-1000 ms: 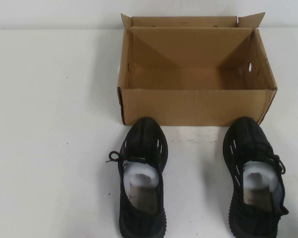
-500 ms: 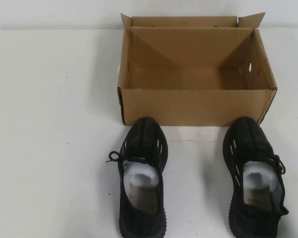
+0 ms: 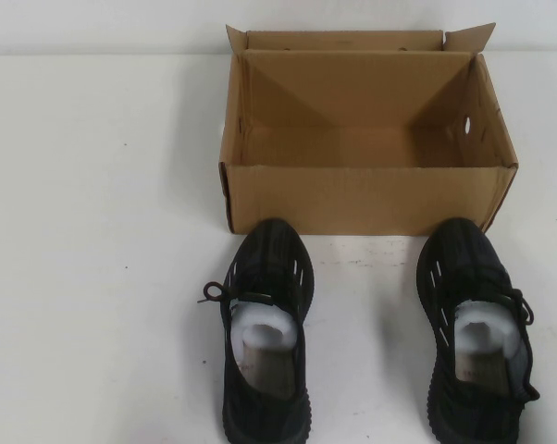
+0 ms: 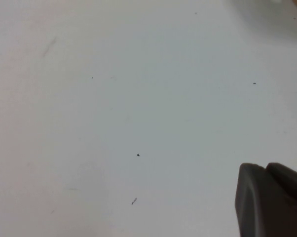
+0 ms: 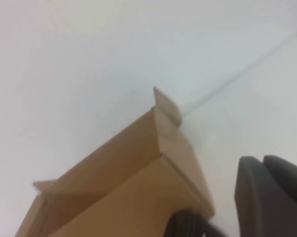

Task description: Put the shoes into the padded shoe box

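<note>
A white table (image 3: 103,240) fills most of the high view, its surface plain apart from a few tiny dark specks (image 4: 138,155) and faint scuff marks (image 4: 133,200) that the left wrist view shows up close. Behind the table's far edge runs a pale wall (image 3: 103,23), also seen in the right wrist view (image 5: 89,44)

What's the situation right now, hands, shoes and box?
Left gripper over bare table, right gripper near the box; neither holds anything. Both shoes on the table before the empty box. Nothing in the way.
</note>
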